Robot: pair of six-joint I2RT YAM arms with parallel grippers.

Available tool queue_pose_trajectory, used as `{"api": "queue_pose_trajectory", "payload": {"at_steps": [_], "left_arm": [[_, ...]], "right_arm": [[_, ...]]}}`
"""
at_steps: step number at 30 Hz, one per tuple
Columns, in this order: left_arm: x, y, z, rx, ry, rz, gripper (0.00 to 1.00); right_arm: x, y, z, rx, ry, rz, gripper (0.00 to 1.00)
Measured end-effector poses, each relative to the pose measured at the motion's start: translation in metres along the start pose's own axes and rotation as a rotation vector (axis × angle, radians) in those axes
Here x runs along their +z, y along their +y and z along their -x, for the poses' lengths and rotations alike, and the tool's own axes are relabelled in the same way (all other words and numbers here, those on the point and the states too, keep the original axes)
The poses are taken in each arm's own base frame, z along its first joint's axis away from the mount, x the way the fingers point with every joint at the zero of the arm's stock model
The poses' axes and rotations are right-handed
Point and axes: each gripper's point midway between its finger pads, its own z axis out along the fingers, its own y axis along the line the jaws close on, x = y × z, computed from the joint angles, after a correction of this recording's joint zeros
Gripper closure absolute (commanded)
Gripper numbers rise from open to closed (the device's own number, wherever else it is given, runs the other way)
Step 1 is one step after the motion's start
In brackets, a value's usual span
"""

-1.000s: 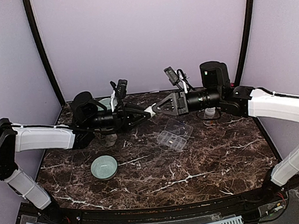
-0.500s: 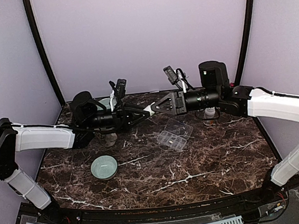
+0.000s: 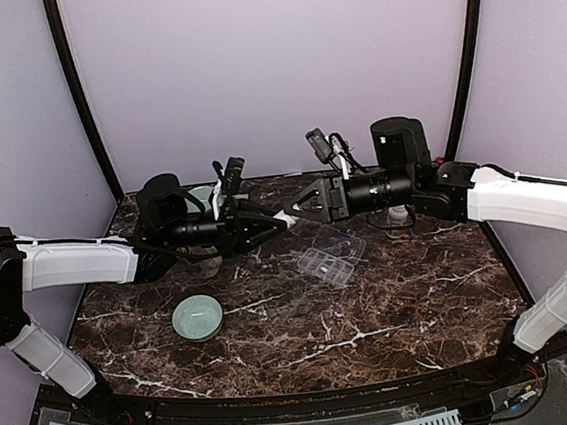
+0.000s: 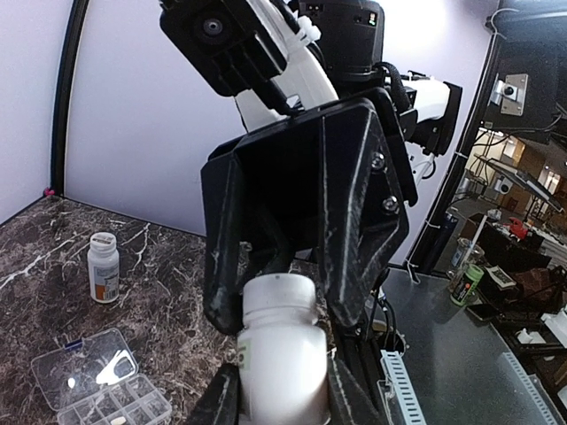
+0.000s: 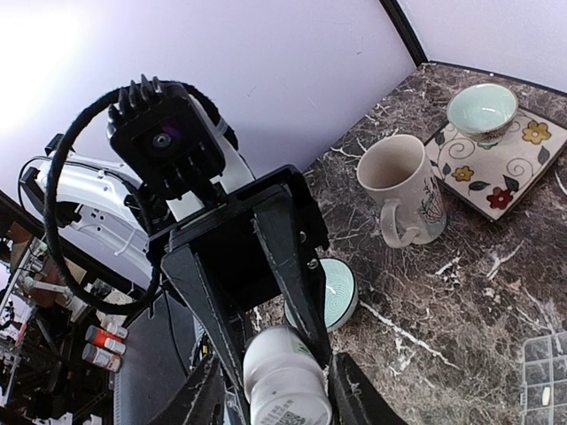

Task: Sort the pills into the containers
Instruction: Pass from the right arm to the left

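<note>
The table (image 3: pixel 373 304) is dark brown marble veined white, the bowl (image 3: pixel 197 317) pale green, the organiser box (image 3: pixel 332 256) clear, the bottle (image 4: pixel 279 350) white, the mug (image 5: pixel 400 188) cream, the plate (image 5: pixel 509 173) flower-patterned red and yellow.

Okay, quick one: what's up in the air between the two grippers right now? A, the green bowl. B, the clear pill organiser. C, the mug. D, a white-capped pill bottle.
D: the pill bottle is clamped in the left gripper with its cap flanked by the right gripper, while the pill organiser, mug and green bowl sit on the table.
</note>
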Motion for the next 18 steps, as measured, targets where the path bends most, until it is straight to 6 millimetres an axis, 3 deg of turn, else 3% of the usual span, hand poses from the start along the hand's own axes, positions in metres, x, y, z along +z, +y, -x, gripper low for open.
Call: {"api": "queue_pose_trajectory", "payload": {"at_steps": [11, 18], "left_arm": [[-0.0038, 0.0009, -0.0052, 0.081, 0.061, 0.036, 0.90], [-0.0045, 0.0017, -0.0063, 0.112, 0.082, 0.046, 0.90]], "right_arm": [[-0.0001, -0.0064, -0.0044, 0.019, 0.016, -0.032, 0.58], [-0.0006, -0.0095, -0.0074, 0.051, 0.027, -0.043, 0.79]]}}
